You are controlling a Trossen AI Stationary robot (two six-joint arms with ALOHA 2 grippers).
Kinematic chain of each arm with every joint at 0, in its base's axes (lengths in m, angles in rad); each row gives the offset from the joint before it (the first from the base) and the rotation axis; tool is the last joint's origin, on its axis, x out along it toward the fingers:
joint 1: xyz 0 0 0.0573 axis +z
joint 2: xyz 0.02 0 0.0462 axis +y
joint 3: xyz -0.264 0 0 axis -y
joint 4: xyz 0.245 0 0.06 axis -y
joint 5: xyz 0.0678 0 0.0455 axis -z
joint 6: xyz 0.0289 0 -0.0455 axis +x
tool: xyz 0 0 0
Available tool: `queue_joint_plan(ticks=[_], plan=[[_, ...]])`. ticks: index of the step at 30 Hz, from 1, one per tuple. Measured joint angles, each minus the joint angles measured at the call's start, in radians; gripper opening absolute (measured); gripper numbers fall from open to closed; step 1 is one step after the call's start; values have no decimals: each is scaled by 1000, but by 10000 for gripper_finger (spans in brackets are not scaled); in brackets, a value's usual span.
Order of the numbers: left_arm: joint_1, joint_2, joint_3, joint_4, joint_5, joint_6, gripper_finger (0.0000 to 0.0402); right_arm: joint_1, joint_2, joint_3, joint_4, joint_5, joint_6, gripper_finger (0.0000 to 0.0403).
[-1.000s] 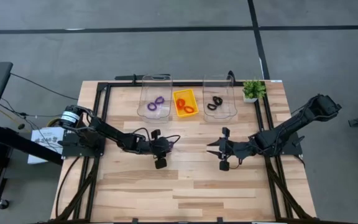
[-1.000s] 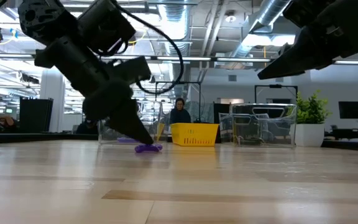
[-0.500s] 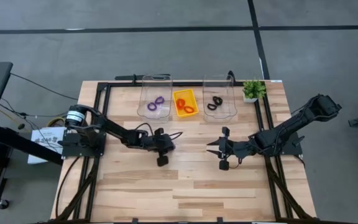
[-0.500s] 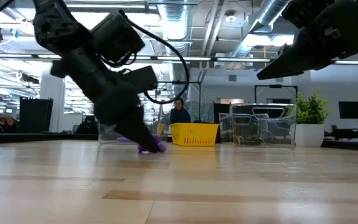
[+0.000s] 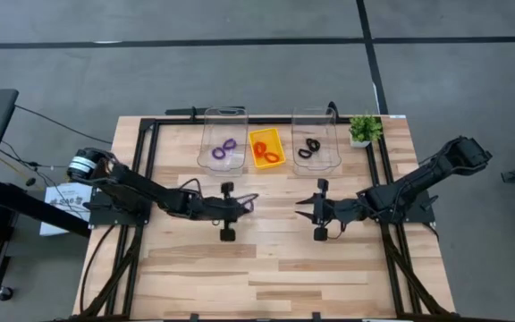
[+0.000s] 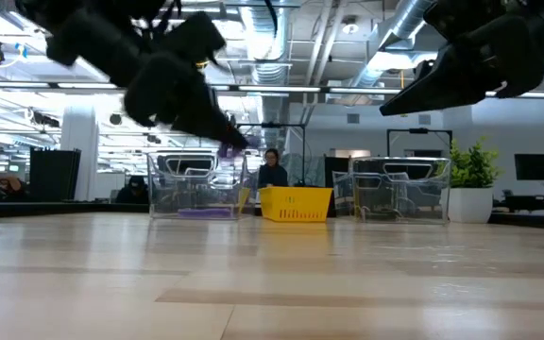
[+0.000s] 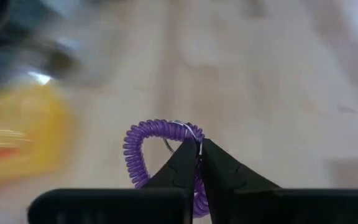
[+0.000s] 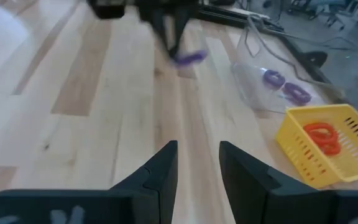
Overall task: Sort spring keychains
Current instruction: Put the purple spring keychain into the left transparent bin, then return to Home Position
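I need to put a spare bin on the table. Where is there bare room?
The wood nearer the camera than both grippers is bare. The far edge is crowded: two clear bins, yellow tray, plant. The left gripper, holding a purple keychain, occupies the middle.

Grey floor [image 5: 240, 72], exposed ceiling ducts [image 6: 414, 19], bright strip lights [image 6: 253, 28]

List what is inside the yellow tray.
The yellow tray holds orange-red spring keychains, seemingly two coils overlapping, so the exact count is unclear. Its walls hide the contents in the low view.
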Motion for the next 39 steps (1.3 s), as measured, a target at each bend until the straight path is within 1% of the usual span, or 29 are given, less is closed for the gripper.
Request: queue_joint_plan(ticks=[2,5,7,10,13,15,17,21,25,28,30,34,39], plan=[[-3,-50,0,9,-133,61,15,-17,0,0,1,0,-25,109],[8,-128,1,15,-299,156,14,-48,0,0,4,0,-57,109],[33,-177,1,12,-364,216,14,-70,0,0,7,-1,-78,109],[108,-244,1,12,-376,269,14,-97,0,0,7,-2,-93,109],[214,-291,1,-11,-328,278,13,-118,0,0,7,-4,-113,109],[298,-313,1,-42,-258,266,12,-128,0,0,7,-10,-120,109],[385,-324,1,-70,-165,226,12,-139,0,0,8,-25,-130,109],[551,-316,1,-106,6,134,13,-153,0,0,7,-42,-133,109],[660,-285,2,-113,76,65,22,-156,0,1,6,-54,-130,109],[692,-275,2,-116,143,62,44,-152,0,1,-5,-57,-115,109],[695,-276,2,-109,175,52,63,-148,0,1,-10,-57,-106,109],[689,-278,2,-109,184,38,97,-135,0,1,-9,-56,-106,109],[663,-278,2,-113,186,10,117,-128,0,1,-9,-56,-88,109]])
